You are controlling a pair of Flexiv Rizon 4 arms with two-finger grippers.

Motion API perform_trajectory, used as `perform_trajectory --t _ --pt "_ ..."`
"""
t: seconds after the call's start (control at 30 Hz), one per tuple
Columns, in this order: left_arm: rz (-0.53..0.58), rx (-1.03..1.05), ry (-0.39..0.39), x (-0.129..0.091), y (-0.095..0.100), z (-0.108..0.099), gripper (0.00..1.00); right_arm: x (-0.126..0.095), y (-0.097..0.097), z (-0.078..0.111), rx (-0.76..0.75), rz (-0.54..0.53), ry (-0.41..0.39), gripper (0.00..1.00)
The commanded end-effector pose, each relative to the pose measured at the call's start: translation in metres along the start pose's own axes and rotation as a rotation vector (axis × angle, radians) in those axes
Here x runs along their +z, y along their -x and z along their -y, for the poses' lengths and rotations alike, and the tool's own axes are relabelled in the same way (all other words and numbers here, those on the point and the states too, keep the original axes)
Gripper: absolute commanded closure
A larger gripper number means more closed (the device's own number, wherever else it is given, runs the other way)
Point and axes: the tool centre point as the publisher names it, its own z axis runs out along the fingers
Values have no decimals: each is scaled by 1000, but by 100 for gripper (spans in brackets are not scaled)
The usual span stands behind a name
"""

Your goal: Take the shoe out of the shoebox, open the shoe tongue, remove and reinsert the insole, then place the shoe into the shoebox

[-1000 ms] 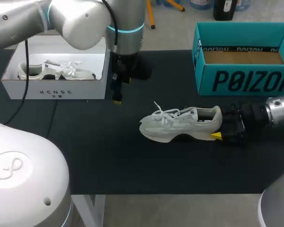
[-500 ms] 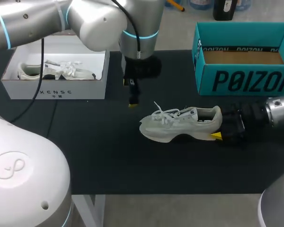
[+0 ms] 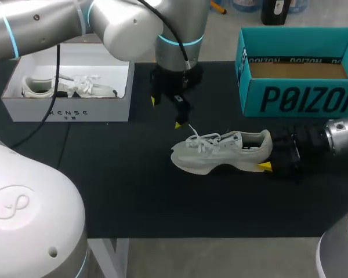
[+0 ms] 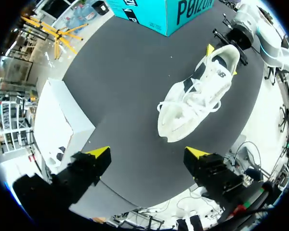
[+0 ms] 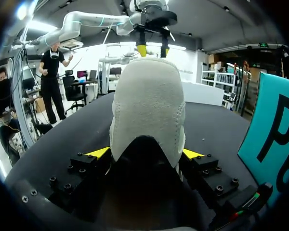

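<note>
Head view, checked against the two earlier frames: you had swung the left gripper (image 3: 166, 113) away from the front of the white box (image 3: 69, 109) at upper left and rightward over the black mat (image 3: 133, 191). It now hung high over the mat, beyond the toe of the shoe (image 3: 220, 152) in mid-frame. The shoe itself had not shifted; it lay on its sole, toe to the left, apart from the teal shoebox (image 3: 301, 98) at upper right, whose cardboard floor showed bare. Judgement: removal from the box was done, and the left arm was lining up for the tongue-opening step. Left gripper: jaws spread wide, nothing between them, touching nothing; the left wrist view showed the shoe (image 4: 197, 96) lying ahead of the yellow tips, clear of both. Right gripper (image 3: 268, 157), right of centre: clamped on the heel; in the right wrist view its fingers pressed the shoe (image 5: 147, 106) from either side, which should steady it for the lace work. A second shoe (image 3: 69, 87) lay in the white box.
</note>
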Motion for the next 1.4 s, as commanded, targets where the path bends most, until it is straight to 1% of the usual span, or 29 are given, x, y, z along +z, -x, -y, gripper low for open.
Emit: perform_trajectory --t 0.03,0.1,0.13,0.17,0.2,0.27,0.3,0.37,0.53,0.67,0.73,0.8,0.9,1.03,1.07,1.13,1.17,1.2,1.27,1.4 --pt "-3 -248 -111 -8 -22 -5 0 3 0 1 0 1 -3 100" --pt "12 -330 -107 -7 -28 -7 0 3 0 1 0 1 -3 100" --pt "-24 -343 -127 -6 -32 -7 0 3 0 1 0 1 -3 100" --pt "-35 -386 -130 -5 -34 -7 0 3 0 1 0 1 -3 100" --pt "-19 -404 -118 -4 -38 -6 0 3 0 1 0 1 -3 100" --pt "-47 -443 -134 -3 -46 -3 0 3 0 1 0 1 -3 100" --pt "-53 -455 -128 -3 -50 0 0 3 0 1 0 1 -3 100" --pt "-66 -487 -140 -6 -59 6 0 3 0 1 0 1 -3 100" --pt "-87 -459 -136 -12 -84 31 0 3 0 1 0 1 -3 100" --pt "-110 -424 -100 -7 -101 50 0 3 0 1 0 1 -3 100" --pt "-119 -430 -83 -4 -106 57 0 3 0 1 0 1 -3 100" --pt "-103 -442 -65 -1 -109 61 0 3 0 1 0 1 -3 100" --pt "-113 -454 -59 4 -112 69 0 3 0 1 0 1 -3 100" --pt "-97 -460 -36 11 -123 86 0 3 0 1 0 1 -3 100" --pt "-60 -471 -23 12 -128 91 0 3 0 1 0 1 -3 100" --pt "-36 -472 -8 15 -135 99 0 3 0 1 0 1 -3 100" --pt "1 -486 6 17 -139 102 0 3 0 1 0 1 -3 100" --pt "3 -485 7 19 -142 104 0 3 0 1 0 1 -3 100" --pt "50 -498 31 24 -148 107 0 3 0 1 0 1 -3 100" --pt "91 -537 44 29 -155 104 0 3 0 1 0 1 -3 100"
